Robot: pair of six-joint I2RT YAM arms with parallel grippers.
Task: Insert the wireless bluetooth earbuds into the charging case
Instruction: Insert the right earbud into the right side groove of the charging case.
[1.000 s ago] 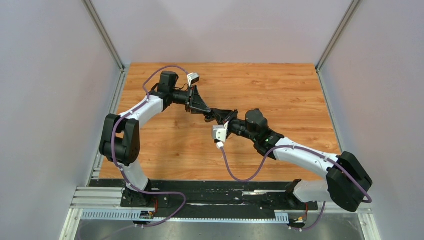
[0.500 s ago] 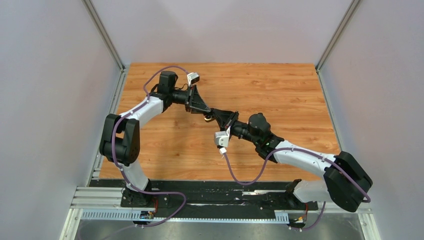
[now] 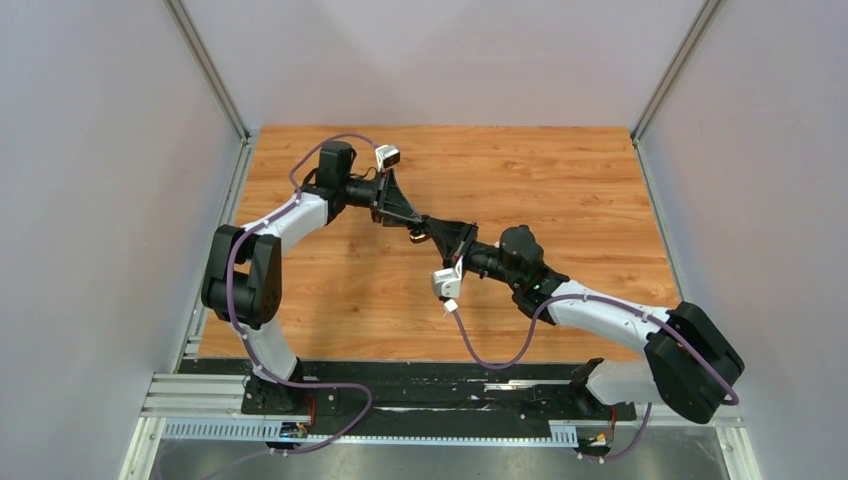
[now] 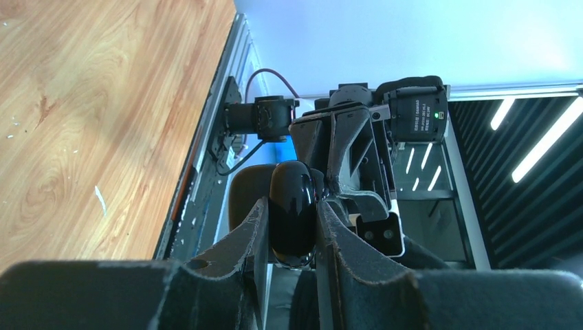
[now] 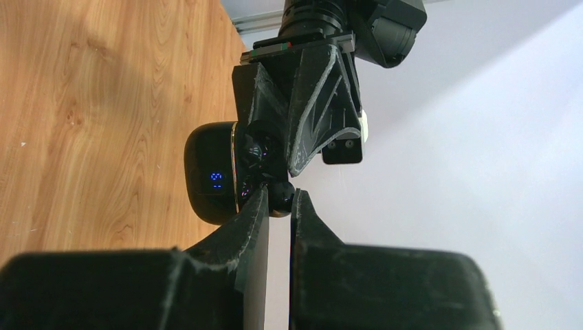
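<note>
Right wrist view: the right gripper has its jaws drawn almost together, pinching a tiny black earbud at the very tips. The earbud sits against the right-hand edge of a black case, beside a thin metallic rim. I cannot tell whether it rests in a socket or only touches the edge. A small blue display glows on the case's side. Just behind, the left gripper comes down from the top of the picture and clamps the case. Beyond them lie the wooden table on the left and a pale wall on the right.

Seen from the left wrist, the left jaws are nearly closed on the case, one finger pressing each broad side. The case is glossy, rounded and stands on end between them, its upper part rising past the fingertips. Right behind it is the right gripper, tips toward the case, and farther back is the right arm with a small green light.

From the top external camera, both bases are at the near edge. The left arm reaches forward and to the right, and the right arm reaches forward and to the left. The two grippers meet tip to tip above the middle of the table, with the case a small dark shape at the junction. From this height the earbud is too small to make out.
</note>
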